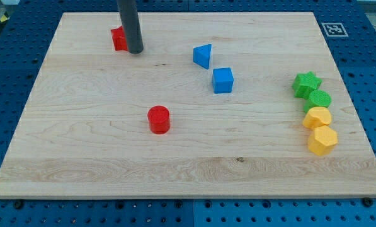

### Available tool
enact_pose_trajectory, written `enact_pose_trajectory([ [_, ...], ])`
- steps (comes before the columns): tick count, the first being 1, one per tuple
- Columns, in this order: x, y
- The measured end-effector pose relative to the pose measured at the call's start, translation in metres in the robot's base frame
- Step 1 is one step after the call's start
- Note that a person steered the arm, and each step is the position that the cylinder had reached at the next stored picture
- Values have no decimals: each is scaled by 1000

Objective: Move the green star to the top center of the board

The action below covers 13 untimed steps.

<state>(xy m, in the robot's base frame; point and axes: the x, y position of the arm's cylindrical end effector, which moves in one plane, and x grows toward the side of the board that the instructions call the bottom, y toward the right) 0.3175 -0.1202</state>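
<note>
Wooden bench [112, 145] carries the green star [306, 83] at the view's right, touching a green round block [319, 99], while my tip [135, 50], a plain rod end effector without jaws, sits far away beside a red block [118, 39], so a careless push may drag the neighbour along.

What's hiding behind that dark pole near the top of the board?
A red block sits just left of my tip. The rod covers its right side, so its shape cannot be told. Nothing else shows behind the rod.
</note>
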Motion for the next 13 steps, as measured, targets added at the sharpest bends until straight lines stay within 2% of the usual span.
enact_pose_trajectory([
  [2, -58, -75],
  [3, -53, -69],
  [4, -13, -42],
  [7, 3, -23],
  [8, 67, -11],
  [9, 95, -9],
  [10, 98, -10],
  [11, 127, -22],
  [12, 128, 39],
  [13, 110, 66],
])
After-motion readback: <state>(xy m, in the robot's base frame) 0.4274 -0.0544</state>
